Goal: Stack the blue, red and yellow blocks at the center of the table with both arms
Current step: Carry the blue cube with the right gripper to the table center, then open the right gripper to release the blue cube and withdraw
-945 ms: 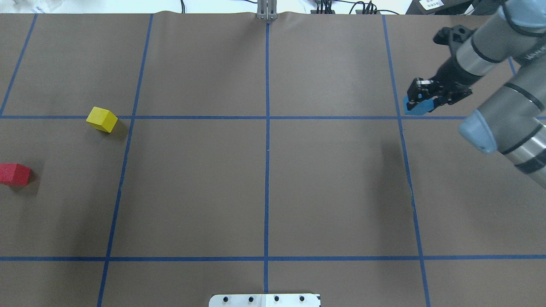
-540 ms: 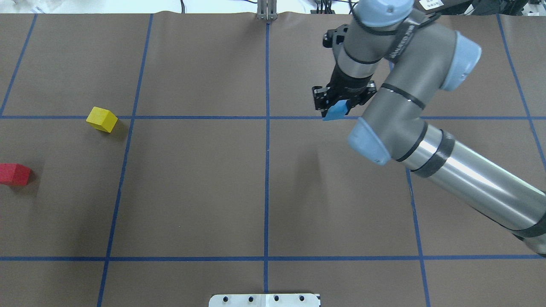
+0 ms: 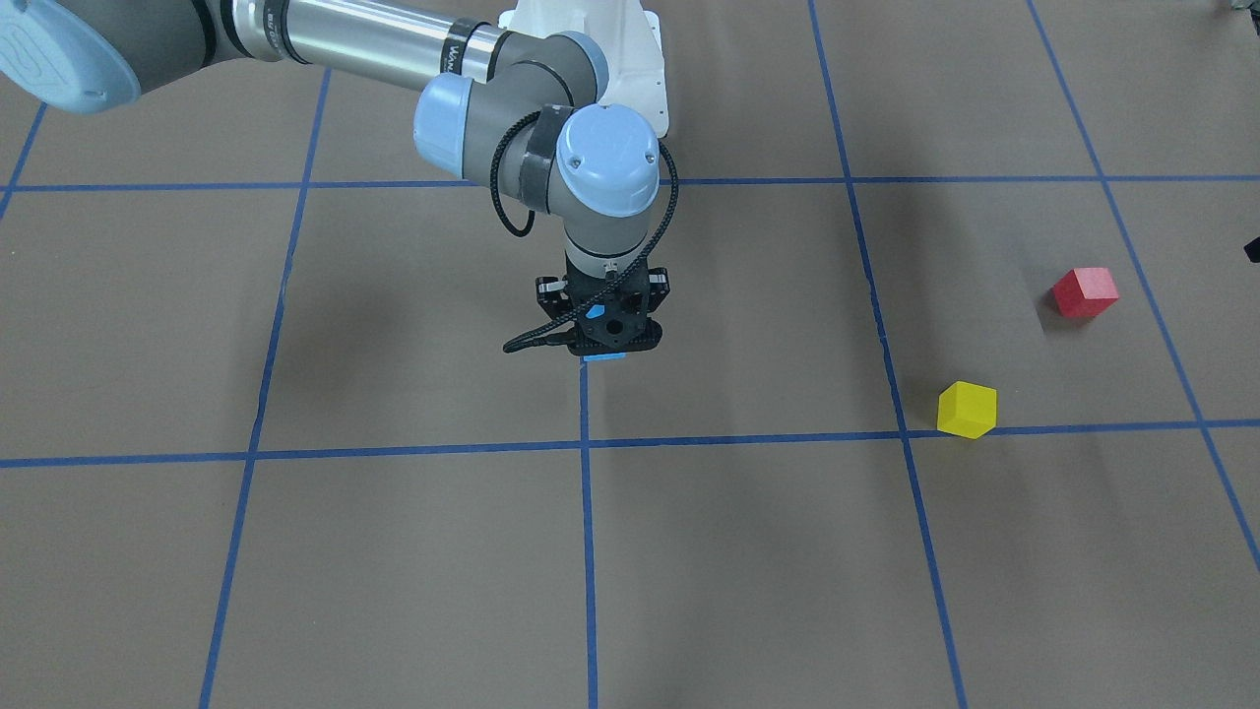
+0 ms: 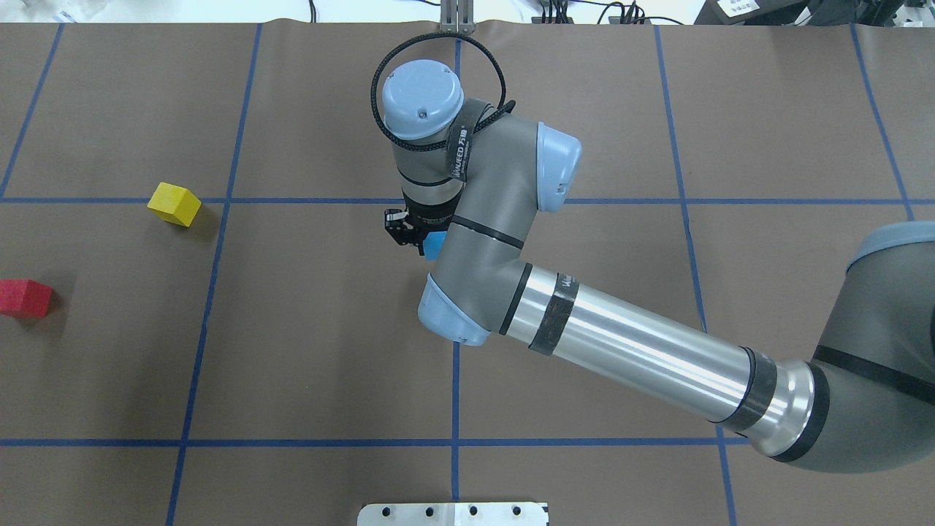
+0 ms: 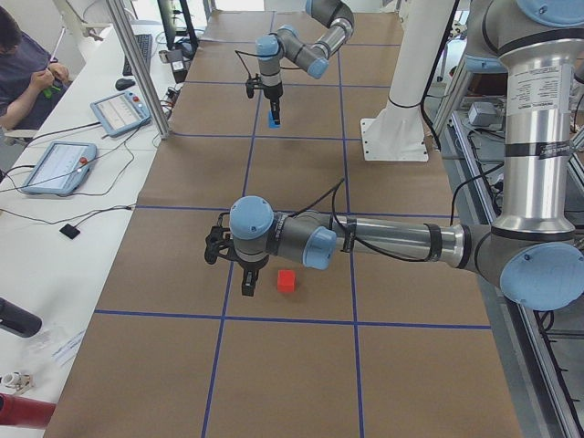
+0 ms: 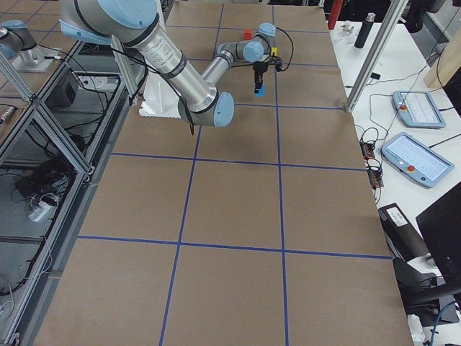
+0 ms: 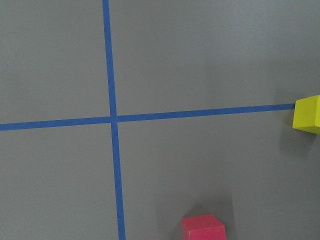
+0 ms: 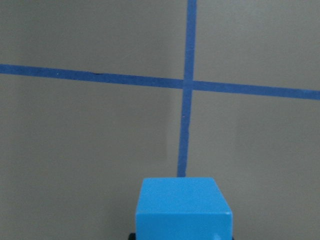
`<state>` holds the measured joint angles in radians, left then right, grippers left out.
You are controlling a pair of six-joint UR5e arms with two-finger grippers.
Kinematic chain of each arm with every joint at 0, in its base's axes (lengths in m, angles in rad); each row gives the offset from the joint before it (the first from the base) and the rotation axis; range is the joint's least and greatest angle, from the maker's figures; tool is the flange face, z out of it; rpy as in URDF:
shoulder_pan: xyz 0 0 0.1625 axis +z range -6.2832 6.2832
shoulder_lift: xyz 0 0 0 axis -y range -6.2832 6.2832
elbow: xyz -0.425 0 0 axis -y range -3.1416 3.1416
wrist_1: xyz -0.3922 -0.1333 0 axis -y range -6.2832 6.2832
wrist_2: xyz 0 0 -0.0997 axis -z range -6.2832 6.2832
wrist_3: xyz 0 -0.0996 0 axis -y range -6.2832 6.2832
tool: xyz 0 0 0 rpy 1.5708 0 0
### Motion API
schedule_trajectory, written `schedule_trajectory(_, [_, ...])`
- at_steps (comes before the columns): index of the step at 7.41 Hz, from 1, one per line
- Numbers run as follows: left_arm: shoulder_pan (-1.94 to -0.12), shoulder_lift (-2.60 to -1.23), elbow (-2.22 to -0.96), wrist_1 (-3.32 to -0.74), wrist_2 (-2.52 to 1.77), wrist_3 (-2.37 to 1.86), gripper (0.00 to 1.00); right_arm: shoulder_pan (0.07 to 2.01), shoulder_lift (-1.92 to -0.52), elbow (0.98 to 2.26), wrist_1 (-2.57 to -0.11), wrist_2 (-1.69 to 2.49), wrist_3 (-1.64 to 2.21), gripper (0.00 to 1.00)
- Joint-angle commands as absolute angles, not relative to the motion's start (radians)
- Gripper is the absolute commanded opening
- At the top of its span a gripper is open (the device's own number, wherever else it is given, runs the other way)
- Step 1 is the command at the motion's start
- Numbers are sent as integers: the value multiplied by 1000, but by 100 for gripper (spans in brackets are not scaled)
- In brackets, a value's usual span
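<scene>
My right gripper (image 4: 413, 232) is shut on the blue block (image 4: 434, 245), just left of the table's centre line; it also shows in the front view (image 3: 603, 356) and the right wrist view (image 8: 182, 207). The yellow block (image 4: 174, 204) sits on the table at the left, on a blue tape line. The red block (image 4: 24, 298) sits at the far left edge. My left gripper (image 5: 246, 288) hangs next to the red block (image 5: 286, 281) in the exterior left view; I cannot tell if it is open. The left wrist view shows the red block (image 7: 203, 227) and the yellow block (image 7: 307, 114) below.
Brown paper with blue tape grid lines (image 4: 456, 365) covers the table. A white mounting plate (image 4: 453, 513) lies at the near edge. The right arm's forearm (image 4: 643, 351) stretches across the right half. Tablets and cables lie on a side bench (image 5: 59, 164).
My right arm has swung from the far right to the table's centre, carrying the blue block. The yellow and red blocks have not moved.
</scene>
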<state>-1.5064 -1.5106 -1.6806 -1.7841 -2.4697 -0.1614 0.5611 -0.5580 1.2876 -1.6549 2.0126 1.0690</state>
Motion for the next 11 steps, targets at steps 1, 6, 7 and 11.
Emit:
schedule_trajectory(1, [-1506, -1513, -1672, -1787, -2470, -161, 100, 546, -592, 1278, -1621, 2011, 1085, 0])
schedule_trajectory(6, [-1506, -1514, -1669, -1787, -2468, -161, 100, 548, -647, 1281, -1516, 2016, 1098, 99])
schedule_trajectory(7, [-1506, -1516, -1667, -1787, -2468, -161, 100, 548, -649, 1287, -1517, 2016, 1098, 99])
schedule_trajectory(11, [-1506, -1535, -1675, -1781, -2450, -239, 100, 621, -656, 1392, -1534, 2019, 1115, 99])
